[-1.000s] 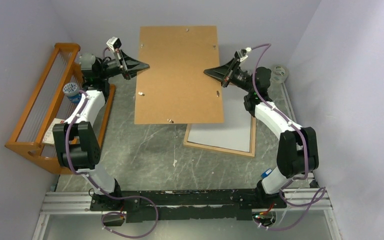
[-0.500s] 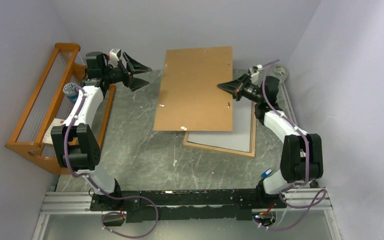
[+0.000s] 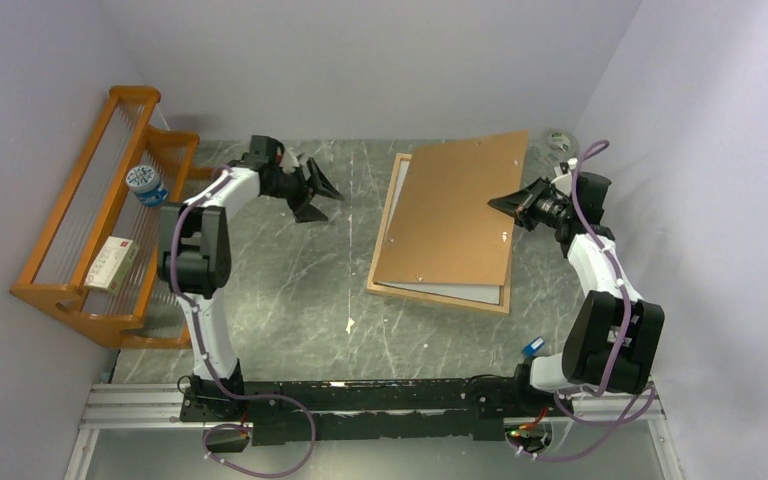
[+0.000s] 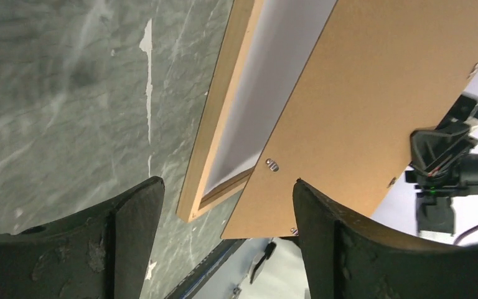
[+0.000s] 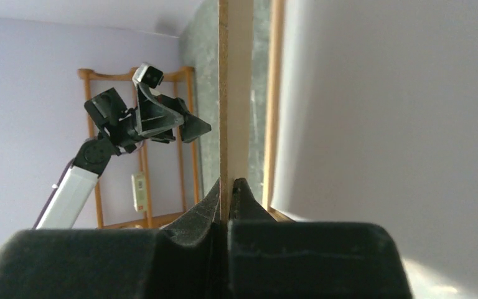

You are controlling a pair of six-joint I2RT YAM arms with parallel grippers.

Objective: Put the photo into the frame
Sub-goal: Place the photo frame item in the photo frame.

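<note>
The light-wood frame [image 3: 438, 299] lies flat on the table right of centre, and its rail also shows in the left wrist view [image 4: 215, 131]. A white surface [image 3: 450, 290] fills it. No printed side of the photo shows, and I cannot tell whether the white surface is its back. My right gripper [image 3: 505, 203] is shut on the right edge of the brown backing board [image 3: 455, 215], pinched edge-on between the fingers [image 5: 230, 182]. The board hangs tilted over the frame. My left gripper [image 3: 322, 195] stands open and empty to the left of the frame [image 4: 227, 184].
An orange wooden rack [image 3: 70, 230] stands along the left wall, with a blue-and-white can [image 3: 146, 184] and a small box [image 3: 112, 262] on it. A tape roll [image 3: 560, 140] sits in the far right corner. The right wall is close behind the right arm.
My left gripper let go of the board's left edge and opened, then swung toward the middle. My right gripper carried the board right and down over the frame.
</note>
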